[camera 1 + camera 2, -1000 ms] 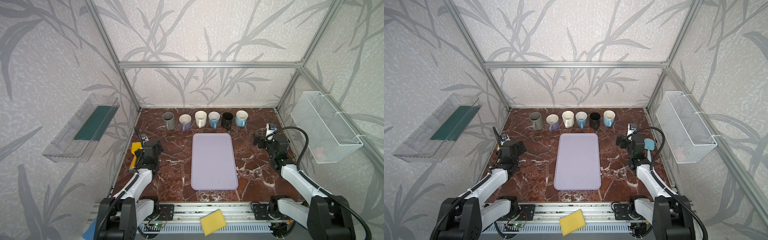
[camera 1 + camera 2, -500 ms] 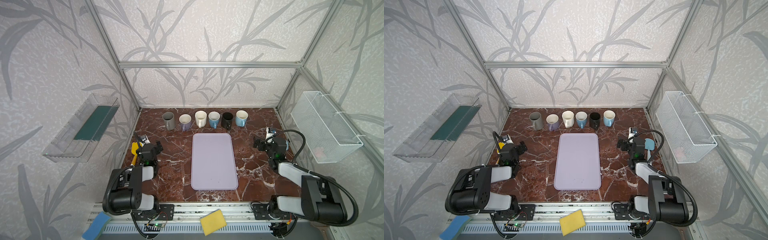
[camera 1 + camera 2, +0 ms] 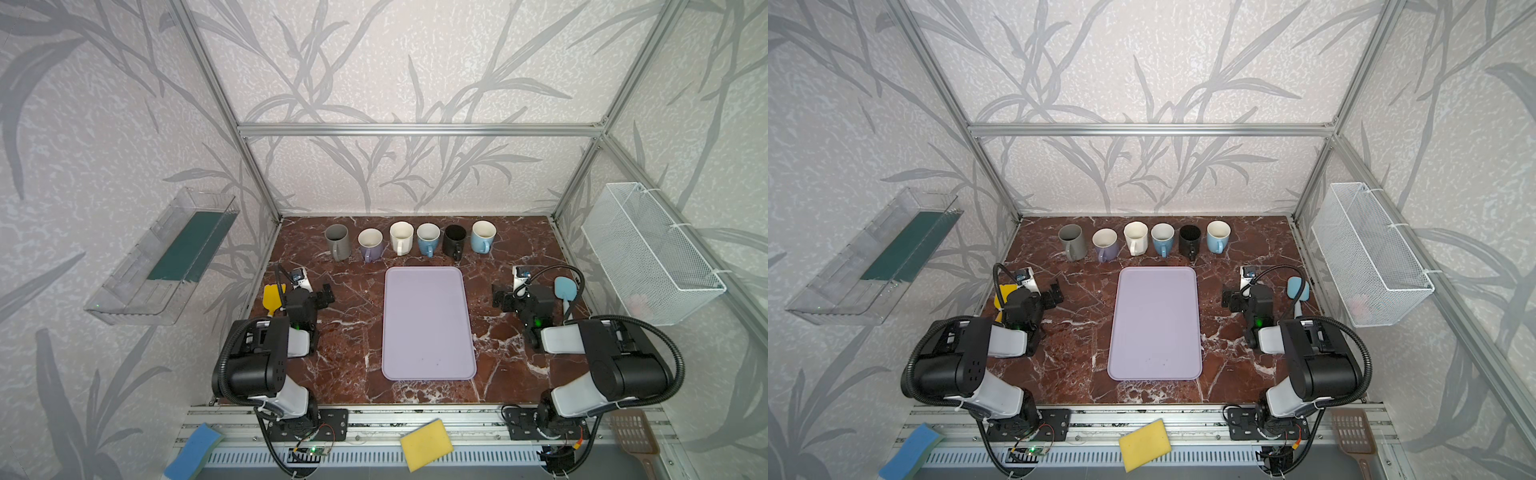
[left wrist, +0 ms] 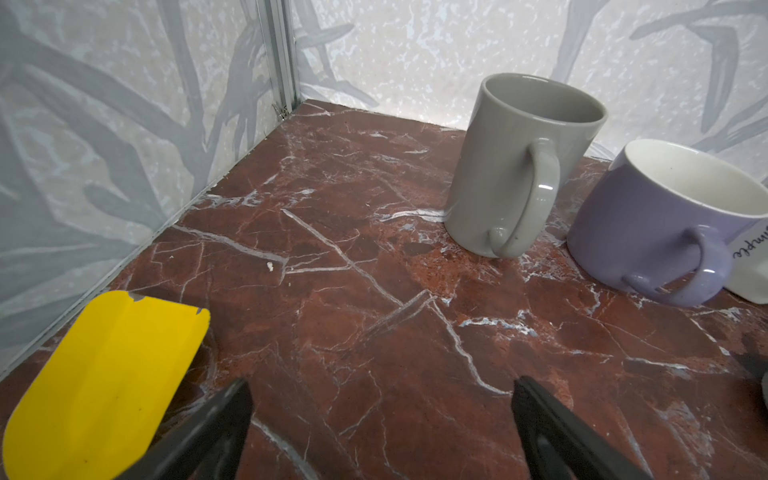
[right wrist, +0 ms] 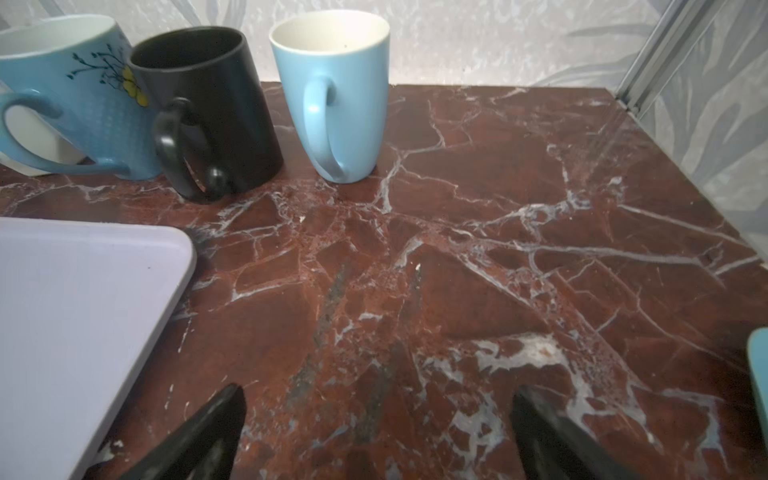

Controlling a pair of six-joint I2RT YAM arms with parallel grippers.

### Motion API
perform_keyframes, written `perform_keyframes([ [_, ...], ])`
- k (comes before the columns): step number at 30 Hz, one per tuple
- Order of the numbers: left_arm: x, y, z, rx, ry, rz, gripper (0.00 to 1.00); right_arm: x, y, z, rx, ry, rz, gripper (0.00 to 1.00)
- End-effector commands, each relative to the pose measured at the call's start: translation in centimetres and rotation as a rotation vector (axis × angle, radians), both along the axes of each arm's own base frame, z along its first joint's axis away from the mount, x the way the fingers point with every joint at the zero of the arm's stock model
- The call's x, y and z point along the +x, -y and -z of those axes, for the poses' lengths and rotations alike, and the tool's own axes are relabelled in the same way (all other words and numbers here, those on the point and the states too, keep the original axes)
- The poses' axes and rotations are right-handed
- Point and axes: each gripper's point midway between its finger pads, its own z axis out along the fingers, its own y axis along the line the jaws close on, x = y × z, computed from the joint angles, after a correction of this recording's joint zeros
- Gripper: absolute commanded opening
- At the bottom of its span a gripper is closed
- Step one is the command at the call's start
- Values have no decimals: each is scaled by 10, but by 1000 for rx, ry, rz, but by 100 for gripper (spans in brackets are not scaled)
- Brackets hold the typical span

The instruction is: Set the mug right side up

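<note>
Several mugs stand in a row along the back of the marble table, all mouth up with handles toward the front. From the left they are a grey mug (image 3: 337, 243) (image 4: 515, 166), a purple mug (image 3: 370, 244) (image 4: 665, 216), a white mug (image 3: 401, 237), a patterned blue mug (image 3: 428, 239) (image 5: 83, 95), a black mug (image 3: 454, 240) (image 5: 216, 108) and a light blue mug (image 3: 483, 236) (image 5: 336, 91). My left gripper (image 3: 321, 296) (image 4: 380, 399) hovers open and empty low at the table's left side. My right gripper (image 3: 503, 300) (image 5: 378, 403) is open and empty at the right side.
A lilac tray (image 3: 428, 324) lies mid-table between the arms. A yellow spatula (image 3: 274, 297) lies by the left gripper and a blue spatula (image 3: 565, 286) by the right. A wire basket (image 3: 648, 253) hangs on the right wall, a clear shelf (image 3: 166, 257) on the left.
Both arms have lowered, their elbows sinking away from the camera. The grippers stay open near the same spots, and the mugs have not moved.
</note>
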Motion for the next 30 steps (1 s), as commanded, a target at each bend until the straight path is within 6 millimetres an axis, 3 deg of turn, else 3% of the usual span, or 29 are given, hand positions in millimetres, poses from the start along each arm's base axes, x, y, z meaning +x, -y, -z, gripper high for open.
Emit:
perform_keyframes([
  [1,10,-3,-13,35,34,-7,99,11,11,-17,-41,76,62,99],
  [3,10,-2,-13,34,33,-3,99,10,11,-14,-44,16,62,99],
  [8,10,-1,-13,48,31,-9,99,11,10,-17,-43,68,51,99],
  [14,18,19,-10,56,-10,117,99,12,8,-16,-51,33,44,99],
  [30,19,19,-11,57,-4,117,99,15,-2,-14,-70,10,-7,99],
])
